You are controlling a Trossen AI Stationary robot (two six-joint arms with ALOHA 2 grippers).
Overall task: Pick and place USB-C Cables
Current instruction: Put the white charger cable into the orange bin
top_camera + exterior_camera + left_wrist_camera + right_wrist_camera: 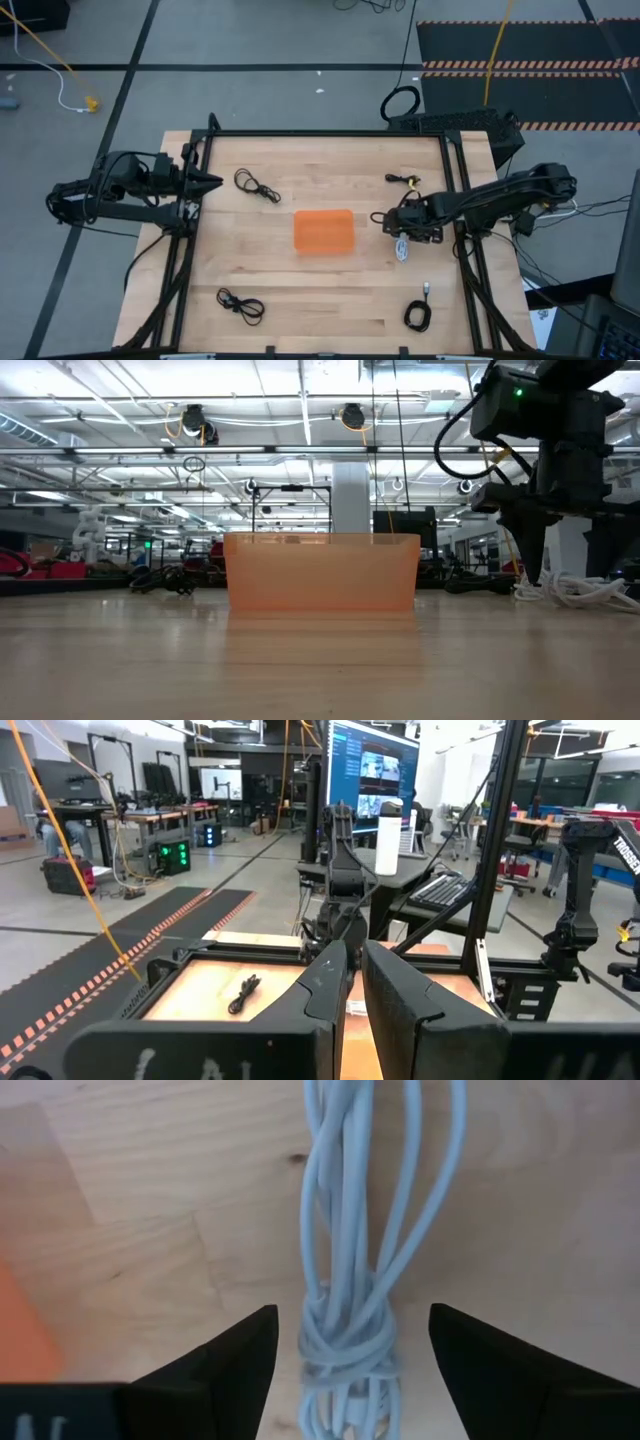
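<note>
Your right gripper [352,1355] hangs low over the pale wooden table [330,295], its dark fingers [232,1360] spread wide on either side of the bundled white USB-C cable [352,1280], which lies on the wood just right of the translucent orange plastic tray [324,231]. Your left gripper [205,181] waits at the table's left edge, fingers nearly together, holding nothing.

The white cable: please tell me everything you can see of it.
The white cable is thin and glossy like plastic, bundled into a long narrow coil, with several turns wound around one end as a knot. It lies flat on the wooden table, right of the orange tray. The right claw is open astride the knotted end, fingers clear on both sides. Its plugs are not visible.
</note>
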